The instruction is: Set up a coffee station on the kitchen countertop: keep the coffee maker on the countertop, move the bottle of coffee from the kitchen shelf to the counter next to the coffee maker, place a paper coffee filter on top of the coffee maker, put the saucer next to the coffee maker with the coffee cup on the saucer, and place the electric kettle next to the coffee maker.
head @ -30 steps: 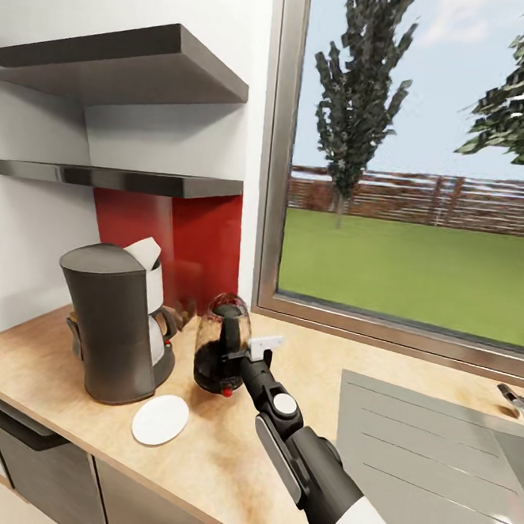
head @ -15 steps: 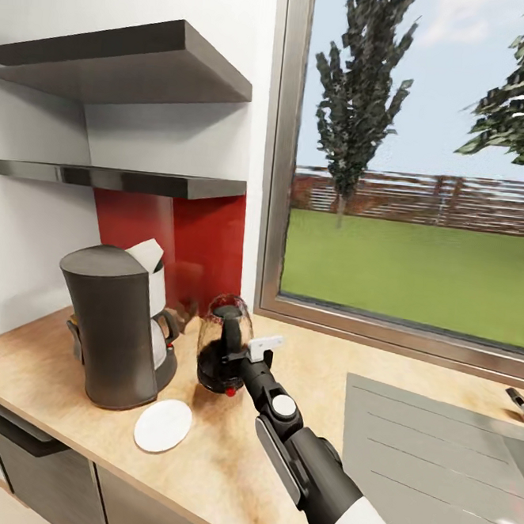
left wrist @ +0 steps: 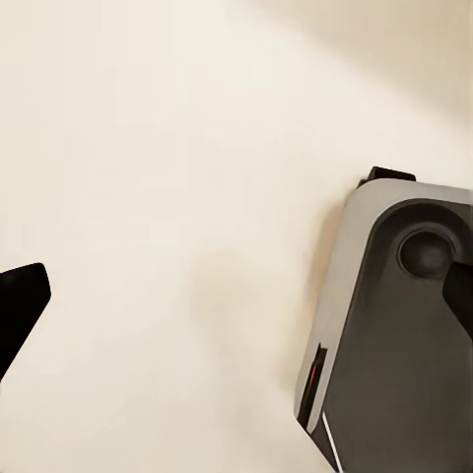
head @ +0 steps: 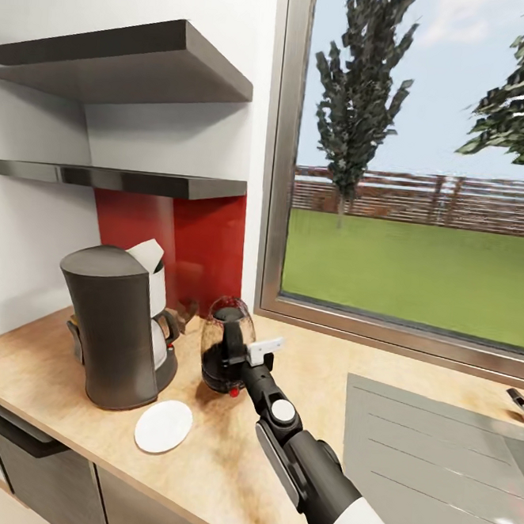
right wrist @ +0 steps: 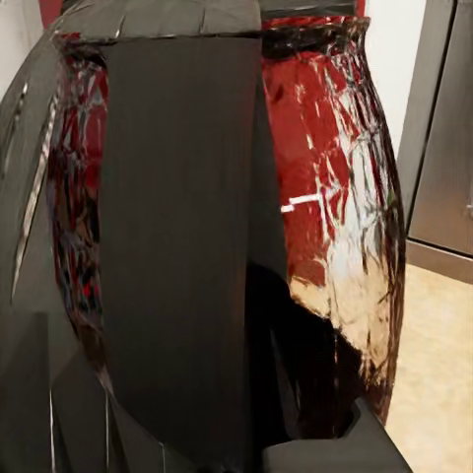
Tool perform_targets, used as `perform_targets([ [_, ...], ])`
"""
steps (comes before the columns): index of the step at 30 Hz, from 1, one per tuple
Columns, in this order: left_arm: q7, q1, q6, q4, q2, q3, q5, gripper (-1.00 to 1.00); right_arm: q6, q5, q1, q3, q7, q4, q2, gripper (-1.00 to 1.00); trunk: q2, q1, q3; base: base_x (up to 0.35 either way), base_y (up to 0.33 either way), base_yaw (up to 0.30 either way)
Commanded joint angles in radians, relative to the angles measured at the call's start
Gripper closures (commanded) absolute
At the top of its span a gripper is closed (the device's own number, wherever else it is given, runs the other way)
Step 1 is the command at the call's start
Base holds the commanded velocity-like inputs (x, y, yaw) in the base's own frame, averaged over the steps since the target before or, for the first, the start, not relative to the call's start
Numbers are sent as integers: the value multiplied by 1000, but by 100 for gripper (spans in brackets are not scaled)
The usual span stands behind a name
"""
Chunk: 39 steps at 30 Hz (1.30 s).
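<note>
The right pincer (head: 236, 357) is clenched on the black handle of the kettle (head: 223, 356), which stands on the wooden surface (head: 221, 457) near its back edge, just beside the coffee maker (head: 117, 325). A white paper filter (head: 147, 254) leans on top of the coffee maker. The saucer (head: 163, 426) lies flat in front, near the front edge. For the left pincer (left wrist: 236, 305), 2 dark fingertips (left wrist: 20, 305) stand far apart, released, above a pale floor (left wrist: 177, 177).
</note>
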<state>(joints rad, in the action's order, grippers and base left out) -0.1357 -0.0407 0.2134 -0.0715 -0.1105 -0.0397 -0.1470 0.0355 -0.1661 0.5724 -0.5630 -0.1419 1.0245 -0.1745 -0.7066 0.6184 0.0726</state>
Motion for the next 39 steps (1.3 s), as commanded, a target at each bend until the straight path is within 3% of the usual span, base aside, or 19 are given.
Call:
perform_targets([
  [1,1,-1,1,-2,0,-3,-5,-100,4,-6,1,-3,-7,2,0,100,-1,0,1,0,122,0],
  [17,1,-1,1,-2,2,-3,-5,-100,4,-6,1,-2,-7,2,0,100,-1,0,1,0,129,0],
  [18,1,-1,1,-2,3,-3,-5,-100,4,-6,1,-2,-7,2,0,-100,-1,0,1,0,2,0],
  [39,1,-1,1,-2,2,-3,-5,-100,3,-7,1,-1,-7,2,0,-100,-1,0,1,0,0,0],
])
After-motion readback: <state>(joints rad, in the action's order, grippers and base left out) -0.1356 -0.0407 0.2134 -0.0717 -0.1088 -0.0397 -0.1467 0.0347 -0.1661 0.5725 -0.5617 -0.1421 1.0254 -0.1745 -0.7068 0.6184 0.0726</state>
